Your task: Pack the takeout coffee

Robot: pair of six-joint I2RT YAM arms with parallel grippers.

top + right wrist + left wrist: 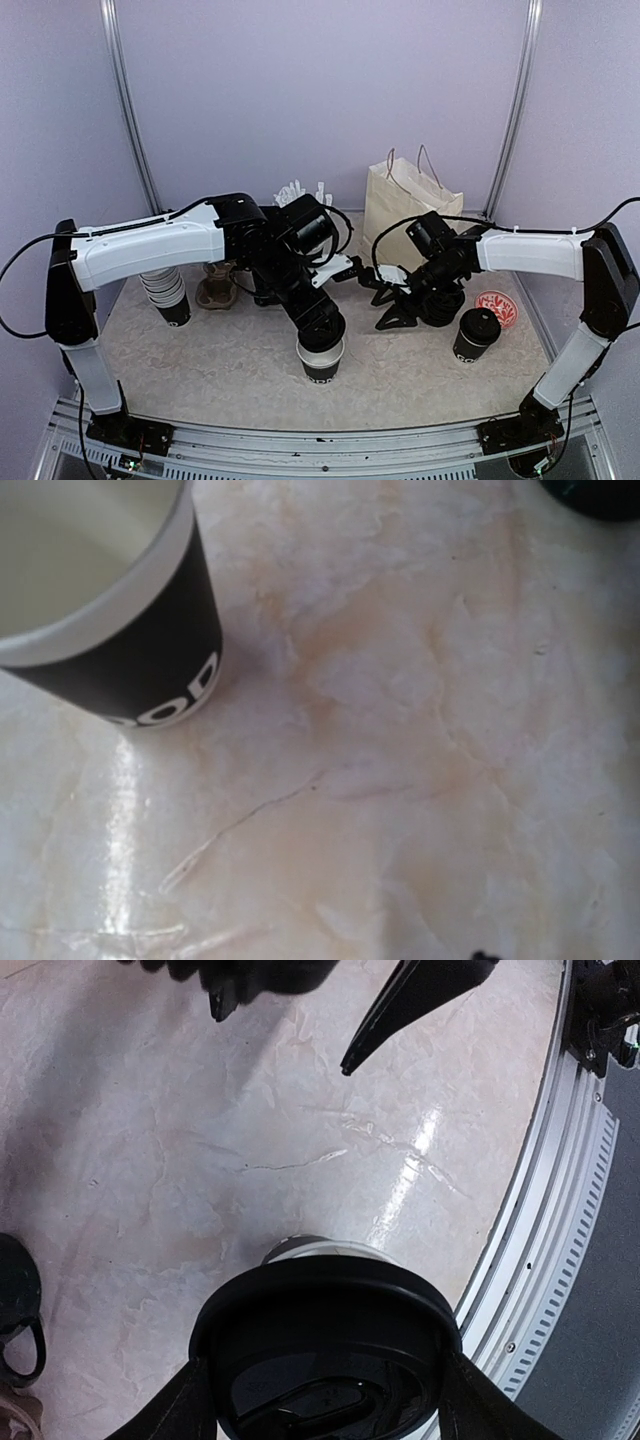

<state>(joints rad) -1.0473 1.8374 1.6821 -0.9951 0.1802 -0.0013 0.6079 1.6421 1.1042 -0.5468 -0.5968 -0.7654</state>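
The black paper takeout cup with white lettering (320, 370) stands upright, mouth up, at the front middle of the table (200, 350). The round black plastic lid (325, 1350) sits tilted just over its white rim, gripped by the left claw (325, 1405). The right claw (388, 303) hangs nearby, spread and empty. A second, lidded cup (476, 335) stands upright further right.

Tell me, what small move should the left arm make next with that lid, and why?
Probably press the lid straight down. The left gripper holds it right over the cup, whose white rim peeks out at the far edge, so it doesn't look seated yet.
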